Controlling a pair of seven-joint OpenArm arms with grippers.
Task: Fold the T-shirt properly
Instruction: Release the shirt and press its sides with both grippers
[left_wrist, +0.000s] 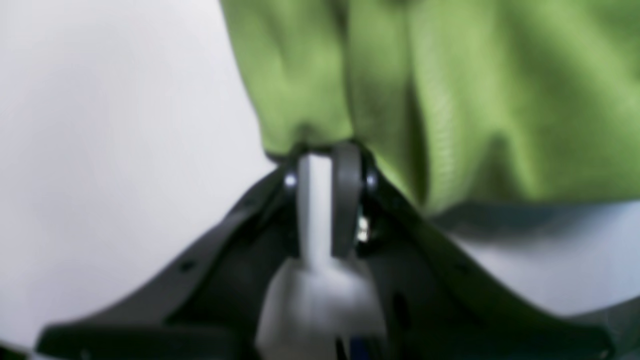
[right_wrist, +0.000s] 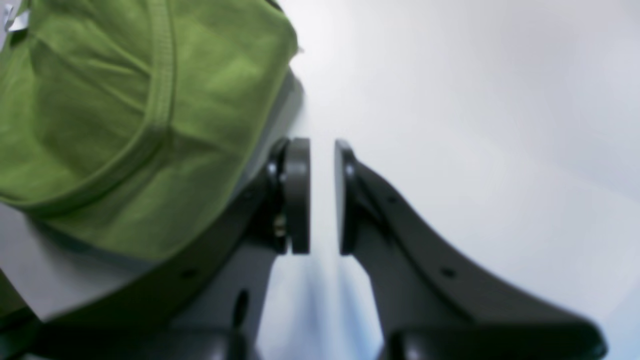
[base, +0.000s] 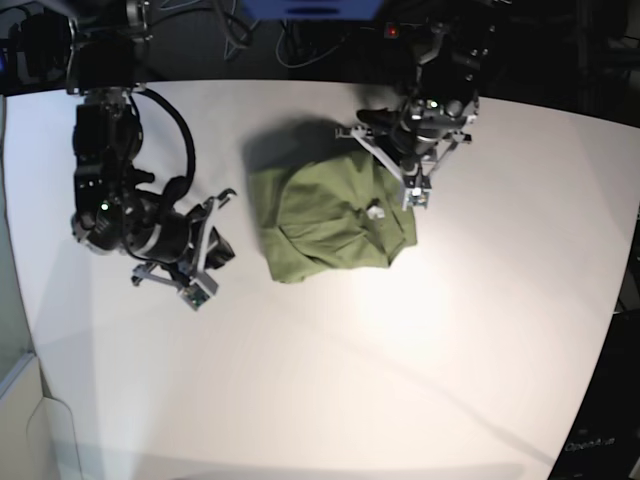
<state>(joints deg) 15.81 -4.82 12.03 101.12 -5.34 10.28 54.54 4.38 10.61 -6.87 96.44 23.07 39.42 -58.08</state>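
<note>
Your left end effector (left_wrist: 327, 155) is pinching the T-shirt (base: 330, 220) hem; your right end effector (right_wrist: 322, 195) is sitting narrowly parted, gripping nothing.

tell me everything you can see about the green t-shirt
The T-shirt is plain olive-green soft cotton, lightly wrinkled, with a small white tag showing on top. It lies bunched and partly folded on the white table, slightly behind its middle. A ribbed seam shows in the right wrist view. The left pincer is shut on its edge; the right pincer is beside it, holding nothing.
</note>
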